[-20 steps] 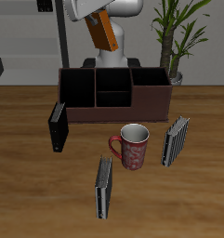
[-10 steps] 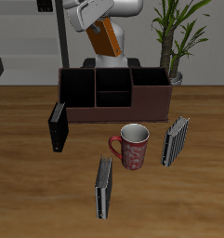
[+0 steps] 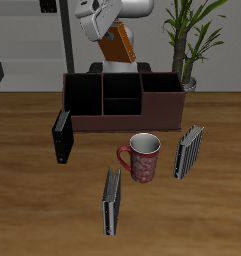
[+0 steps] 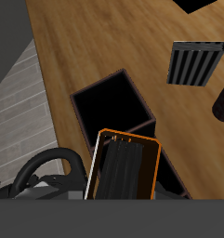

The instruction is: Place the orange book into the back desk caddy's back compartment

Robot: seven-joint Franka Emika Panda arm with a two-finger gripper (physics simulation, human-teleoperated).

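The orange book point(image 3: 117, 46) hangs tilted in the air above the back desk caddy point(image 3: 157, 104), a low dark maroon box with several cells at the back of the table. My gripper point(image 3: 104, 28) is shut on the book's upper end, high over the caddy's back wall. In the wrist view the book point(image 4: 123, 173) shows edge-on, with an orange rim around dark pages. One open cell of the caddy point(image 4: 78, 99) lies below it. In the exterior view one of my fingertips shows against the book's broad face.
A black book point(image 3: 61, 136) stands by the caddy's end. A red patterned mug point(image 3: 144, 158) stands in front of the caddy. Two grey-and-black striped books point(image 3: 188, 151) point(image 3: 112, 201) stand nearer the front edge. A potted plant point(image 3: 190, 40) is behind the caddy.
My gripper and the orange book have shifted slightly sideways above the caddy, and the book has tilted further. Nothing on the table has moved.
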